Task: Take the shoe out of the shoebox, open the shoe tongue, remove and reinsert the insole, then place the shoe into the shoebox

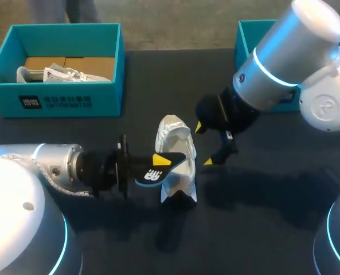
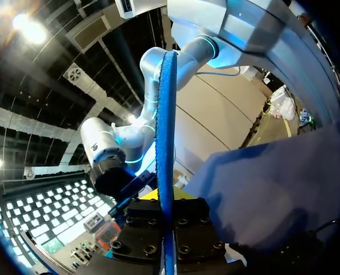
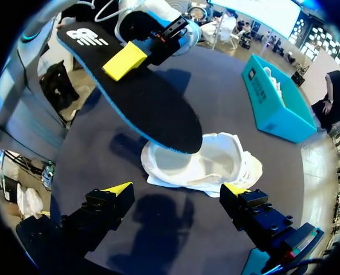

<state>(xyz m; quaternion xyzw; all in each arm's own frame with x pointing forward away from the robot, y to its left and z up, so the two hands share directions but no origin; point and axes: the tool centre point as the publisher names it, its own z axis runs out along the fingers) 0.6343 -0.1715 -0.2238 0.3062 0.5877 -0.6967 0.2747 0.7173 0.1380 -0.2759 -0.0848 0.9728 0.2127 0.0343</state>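
Here the left gripper (image 1: 161, 162) clamps the insole (image 1: 151, 176) over the centre-frame shoe (image 1: 178, 150), seemingly for reinsertion; the right gripper (image 1: 204, 144) hangs released beside it.

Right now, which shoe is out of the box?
The white shoe on the table, beneath the insole in the left gripper; the other shoe sits in the teal shoebox.

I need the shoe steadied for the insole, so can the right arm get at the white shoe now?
Probably yes. The right arm's fingers hang open close beside the shoe, with only bare table between them; the insole overhangs just one end of it.
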